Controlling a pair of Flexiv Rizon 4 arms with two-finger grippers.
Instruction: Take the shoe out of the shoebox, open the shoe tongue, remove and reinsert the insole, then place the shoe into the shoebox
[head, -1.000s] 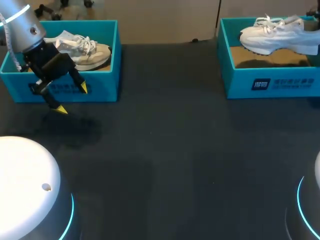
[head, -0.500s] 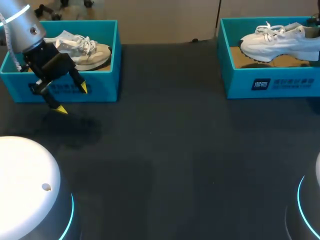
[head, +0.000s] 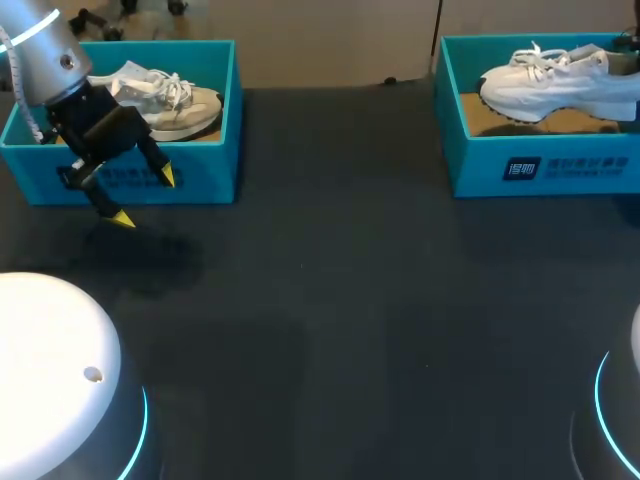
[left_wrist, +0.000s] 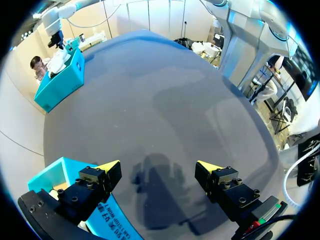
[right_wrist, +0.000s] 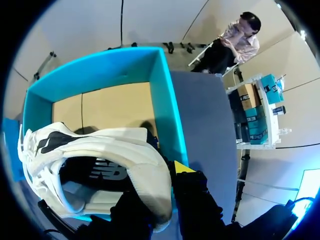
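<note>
White shoe (head: 555, 80), clamped at the heel by the right gripper (right_wrist: 161, 179), should be kept level inside the shoebox (head: 540, 165) walls.

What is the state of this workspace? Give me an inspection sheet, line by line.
Surface: dark table.
Job's things: white shoe within the walls of the right shoebox, held at its heel.
Clutter: left shoebox with a second shoe inside.
Grippers: left gripper open, above the table in front of the left shoebox; right gripper shut on the white shoe.
Cables: white cable along the left arm.
Surroundings: a seated person and a shelf with boxes beyond the table.
</note>
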